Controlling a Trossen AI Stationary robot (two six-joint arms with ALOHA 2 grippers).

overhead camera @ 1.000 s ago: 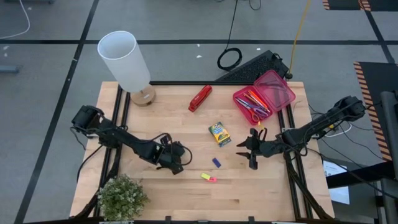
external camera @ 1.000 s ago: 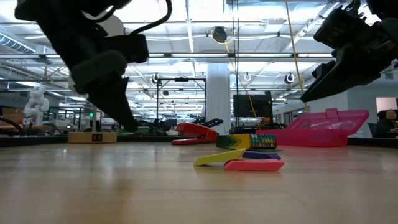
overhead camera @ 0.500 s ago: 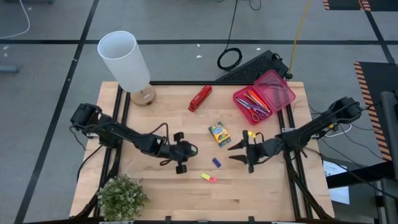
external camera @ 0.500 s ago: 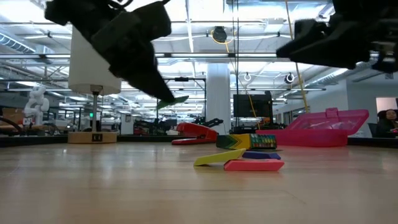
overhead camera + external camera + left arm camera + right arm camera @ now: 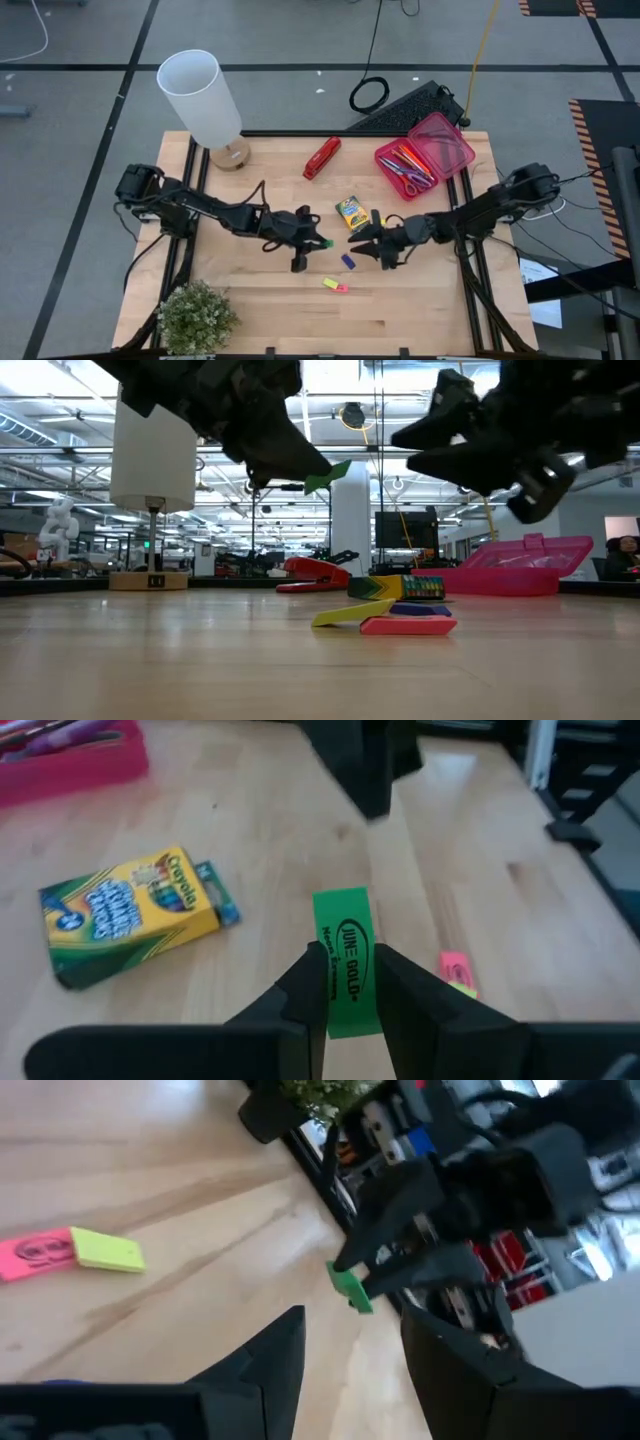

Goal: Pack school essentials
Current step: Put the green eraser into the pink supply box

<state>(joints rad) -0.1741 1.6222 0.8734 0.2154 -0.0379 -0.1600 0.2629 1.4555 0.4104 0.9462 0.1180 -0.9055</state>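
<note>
The left gripper (image 5: 313, 243) is closed on a small green eraser (image 5: 347, 960) printed with black lettering, pinching it across its narrow side edges at one end so that most of the block sticks out past the fingertips; in the low view the eraser (image 5: 328, 475) hangs well above the wooden table (image 5: 250, 310). The right gripper (image 5: 364, 246) faces it from just beside, its jaws partly open and empty, as if ready to receive the piece. Such an eraser looks light, rubbery and slightly yielding, so it should neither slip nor crack, but being so small it could twist in a light pinch; the free end is the sensible place for a second grip, across the same narrow edges. Below and between the two grippers a purple eraser (image 5: 348, 261) lies on the boards, with a yellow eraser (image 5: 328, 283) and a pink eraser (image 5: 342, 288) touching each other nearer the table's front edge. The green-yellow crayon box (image 5: 351, 214) lies flat near the middle, a stiff card carton best taken across its narrow sides. The pink plastic box (image 5: 425, 152), lid open, holds pens and scissors at the far right; a red stapler (image 5: 321, 157), a white lamp (image 5: 202, 100) and a potted plant (image 5: 196, 316) stand apart.
</note>
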